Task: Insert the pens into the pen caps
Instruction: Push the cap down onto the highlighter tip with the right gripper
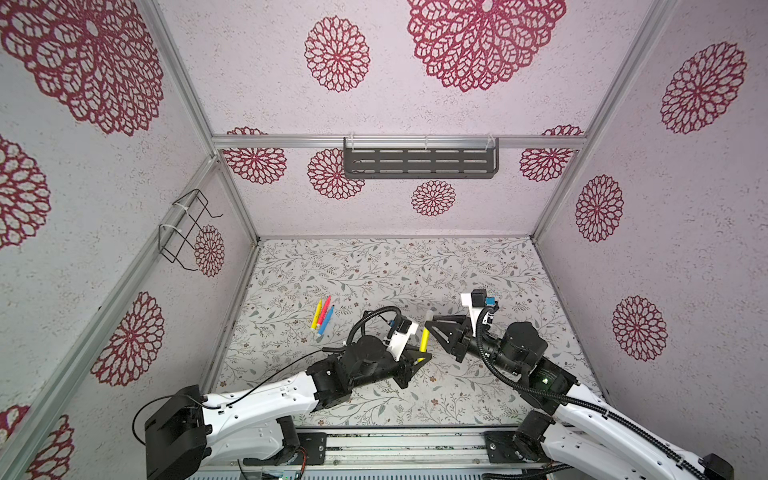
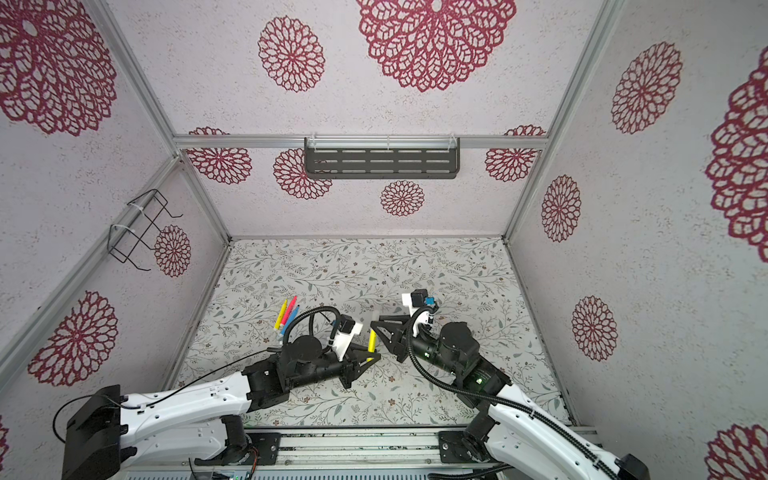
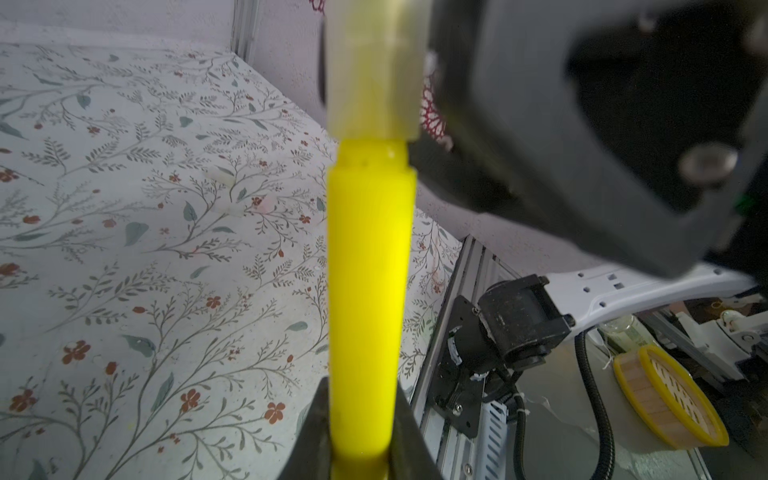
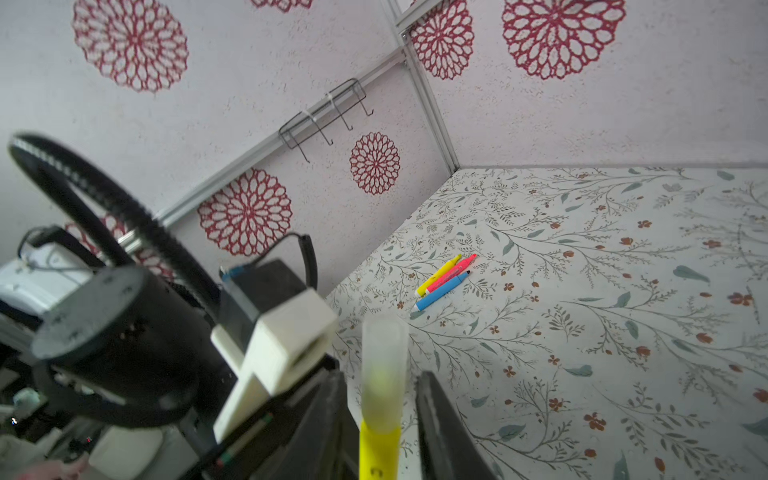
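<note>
Jaws, left gripper (image 1: 422, 356): clamped on the lower end of the yellow pen (image 3: 368, 270), which sticks up out of the grip above the table (image 1: 374, 270).
Jaws, right gripper (image 4: 380, 376): parted, one finger on each side of the cap (image 4: 383, 357). Gaps seem to show on both sides, though the close view is blurred.
Cap: translucent, sitting over the pen's upper tip.
Loose pens (image 1: 323, 316): yellow, red-pink and blue, lying side by side on the table, well apart from both grippers.

A bright yellow plastic pen (image 1: 424, 340) is fitted with a translucent white cap (image 1: 428, 318); three loose pens (image 1: 323, 316) are coloured yellow, pink-red, blue. The tabletop (image 1: 374, 270) is printed with grey-green leaves, pale walls (image 1: 270, 91) with crimson rosettes.
</note>
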